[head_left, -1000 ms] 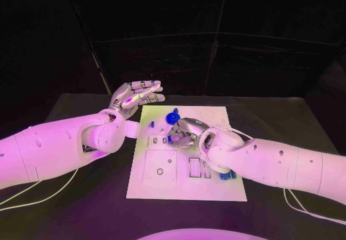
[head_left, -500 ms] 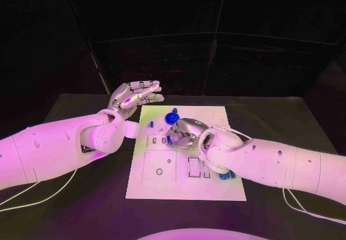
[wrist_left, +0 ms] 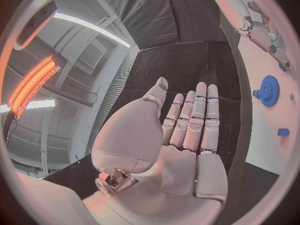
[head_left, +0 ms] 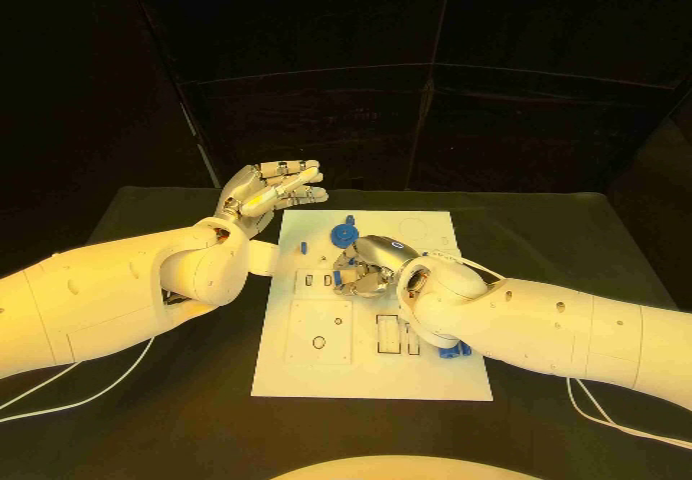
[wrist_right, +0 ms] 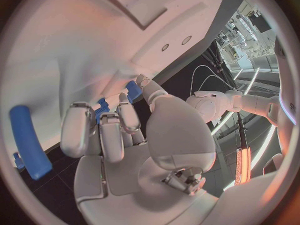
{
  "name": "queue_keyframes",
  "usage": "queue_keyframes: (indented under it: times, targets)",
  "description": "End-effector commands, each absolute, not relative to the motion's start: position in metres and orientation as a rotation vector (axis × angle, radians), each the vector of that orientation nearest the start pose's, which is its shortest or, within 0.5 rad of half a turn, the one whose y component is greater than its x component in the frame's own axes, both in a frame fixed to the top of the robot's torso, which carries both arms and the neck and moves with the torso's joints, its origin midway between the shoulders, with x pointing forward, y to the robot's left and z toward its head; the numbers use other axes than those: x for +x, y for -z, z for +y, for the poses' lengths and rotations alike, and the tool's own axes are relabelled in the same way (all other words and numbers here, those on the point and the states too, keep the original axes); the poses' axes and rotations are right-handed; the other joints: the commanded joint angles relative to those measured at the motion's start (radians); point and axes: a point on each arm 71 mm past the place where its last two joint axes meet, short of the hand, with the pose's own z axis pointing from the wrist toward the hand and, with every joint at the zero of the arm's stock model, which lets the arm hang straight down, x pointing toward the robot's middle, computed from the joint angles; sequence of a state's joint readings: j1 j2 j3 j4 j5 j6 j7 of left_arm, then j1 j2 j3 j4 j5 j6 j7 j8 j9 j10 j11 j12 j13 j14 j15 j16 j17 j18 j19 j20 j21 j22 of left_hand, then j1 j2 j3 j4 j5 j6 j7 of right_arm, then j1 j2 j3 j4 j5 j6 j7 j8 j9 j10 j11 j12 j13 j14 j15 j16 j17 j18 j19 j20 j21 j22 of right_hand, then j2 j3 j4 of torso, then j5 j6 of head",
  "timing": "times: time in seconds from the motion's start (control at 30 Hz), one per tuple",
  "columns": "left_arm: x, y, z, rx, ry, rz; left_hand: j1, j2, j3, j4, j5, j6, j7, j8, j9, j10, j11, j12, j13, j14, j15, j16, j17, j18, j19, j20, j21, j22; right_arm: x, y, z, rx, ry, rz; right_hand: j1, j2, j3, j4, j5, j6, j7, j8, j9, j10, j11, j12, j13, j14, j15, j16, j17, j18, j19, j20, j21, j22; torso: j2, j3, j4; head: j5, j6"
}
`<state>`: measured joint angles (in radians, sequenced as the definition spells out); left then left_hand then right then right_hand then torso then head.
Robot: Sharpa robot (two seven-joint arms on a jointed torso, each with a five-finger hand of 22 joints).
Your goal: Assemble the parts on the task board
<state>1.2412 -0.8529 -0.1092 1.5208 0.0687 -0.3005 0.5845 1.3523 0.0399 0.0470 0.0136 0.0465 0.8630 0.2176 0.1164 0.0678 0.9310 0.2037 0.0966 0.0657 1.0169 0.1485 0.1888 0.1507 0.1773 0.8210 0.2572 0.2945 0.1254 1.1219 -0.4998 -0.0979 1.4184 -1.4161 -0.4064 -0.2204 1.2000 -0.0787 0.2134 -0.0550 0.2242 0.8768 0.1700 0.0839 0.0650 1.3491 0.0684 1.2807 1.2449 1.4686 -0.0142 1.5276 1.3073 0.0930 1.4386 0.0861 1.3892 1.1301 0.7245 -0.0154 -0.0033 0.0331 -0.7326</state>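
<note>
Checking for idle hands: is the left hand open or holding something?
Open. The left hand holds nothing, fingers extended, raised beside the task board.

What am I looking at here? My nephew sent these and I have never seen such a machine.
It is a robot with two white arms ending in silver hands, working at a black table. One picture looks down from its head; the two round ones come from cameras at its wrists. The white plate is the task board, carrying small blue parts such as a blue gear. The left hand hovers open beside the board, holding nothing. The right hand is curled over the board's middle with a small blue part at its fingertips.
</note>
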Motion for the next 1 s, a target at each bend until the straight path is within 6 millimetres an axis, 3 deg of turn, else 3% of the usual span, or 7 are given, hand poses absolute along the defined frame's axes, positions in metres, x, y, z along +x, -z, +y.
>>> queue_keyframes:
  times: [0.03,0.5,0.6,0.7,0.77,0.9,1.0]
  targets:
    - [0.489,0.171,0.218,-1.054,1.643,1.263,-0.002,0.009,0.0,-0.004,0.0,0.007,0.038,-0.004,0.0,0.006,-0.001,-0.006,0.0,0.006,0.004,-0.003,0.001,0.004,-0.001,0.005,-0.005,-0.001,0.461,0.231,-0.059,-0.103,-0.857,1.665,-0.002,-0.004,-0.009,-0.001,0.002,-0.005,-0.003,-0.004,0.002,0.003,0.007,0.001,0.001,0.081,0.007,-0.004,0.172,-0.015,0.001,0.005,-0.006,0.001,-0.001,-0.0001,0.0004,0.001,0.001]
    - [0.495,0.172,0.229,-1.062,1.612,1.262,-0.004,0.015,-0.002,-0.011,0.0,0.019,0.028,-0.005,0.001,0.021,-0.009,-0.006,0.001,0.026,-0.003,0.0,0.007,0.006,0.009,0.001,-0.002,-0.001,0.448,0.22,-0.066,-0.107,-0.992,1.58,0.007,-0.011,-0.028,-0.002,0.015,-0.024,0.002,-0.005,0.002,-0.003,0.011,-0.004,-0.004,0.08,0.011,-0.005,0.169,-0.013,-0.001,0.008,-0.01,-0.008,-0.003,-0.0008,0.0007,0.006,0.016]
    - [0.498,0.173,0.232,-1.053,1.6,1.276,-0.008,0.017,-0.005,-0.016,0.0,0.025,0.022,-0.007,0.001,0.029,-0.016,-0.009,0.001,0.059,-0.014,0.012,0.015,0.008,0.063,-0.011,0.021,0.005,0.443,0.218,-0.072,-0.11,-1.014,1.586,0.007,-0.013,-0.033,-0.002,0.015,-0.027,0.003,-0.006,0.002,-0.004,0.012,-0.004,-0.004,0.08,0.011,-0.006,0.169,-0.013,-0.002,0.009,-0.011,-0.009,-0.004,-0.0016,0.0002,0.008,0.018]
    - [0.5,0.174,0.236,-1.04,1.584,1.299,-0.012,0.021,-0.008,-0.021,-0.001,0.033,0.016,-0.009,0.001,0.049,-0.026,-0.006,0.003,0.11,-0.033,0.033,0.03,0.007,0.151,-0.035,0.055,0.015,0.439,0.214,-0.081,-0.103,-1.046,1.59,0.007,-0.014,-0.034,-0.002,0.016,-0.027,0.003,-0.005,0.002,-0.003,0.012,-0.003,-0.003,0.08,0.011,-0.006,0.167,-0.013,-0.002,0.009,-0.011,-0.009,-0.006,-0.0023,-0.0017,0.01,0.021]
    - [0.501,0.175,0.239,-1.022,1.566,1.333,-0.021,0.021,-0.014,-0.02,0.002,0.051,0.004,-0.004,0.003,0.103,-0.044,0.017,0.013,0.179,-0.056,0.069,0.051,0.01,0.222,-0.057,0.085,0.025,0.437,0.208,-0.088,-0.088,-1.081,1.595,0.01,-0.009,-0.036,-0.001,0.019,-0.021,0.002,0.0,0.004,-0.004,0.012,-0.004,-0.004,0.078,0.012,-0.01,0.162,-0.013,-0.003,0.01,-0.013,-0.012,-0.008,-0.003,-0.0023,0.011,0.021]
    - [0.499,0.177,0.24,-0.867,1.506,1.504,-0.091,0.019,-0.051,0.016,0.0,0.136,-0.037,0.031,0.019,0.242,-0.095,0.082,0.044,0.311,-0.106,0.175,0.119,0.008,0.349,-0.105,0.156,0.054,0.442,0.196,-0.106,0.048,-1.16,1.672,0.03,0.01,-0.038,-0.005,0.038,-0.002,-0.003,0.016,0.008,-0.042,0.007,-0.046,-0.046,0.062,0.008,-0.045,0.101,0.0,-0.031,0.009,-0.049,-0.085,-0.014,-0.0045,-0.0058,0.009,0.021]
    - [0.499,0.174,0.242,-0.771,1.438,1.603,-0.112,0.01,-0.083,0.027,0.0,0.183,-0.072,0.05,0.03,0.327,-0.133,0.139,0.084,0.387,-0.148,0.319,0.22,0.004,0.435,-0.147,0.239,0.099,0.448,0.187,-0.123,0.189,-1.216,1.757,0.042,0.022,-0.037,-0.01,0.045,0.004,-0.005,0.025,0.009,-0.061,0.005,-0.07,-0.071,0.053,0.006,-0.067,0.067,0.005,-0.044,0.007,-0.068,-0.116,-0.021,-0.0058,-0.0034,0.011,0.017]
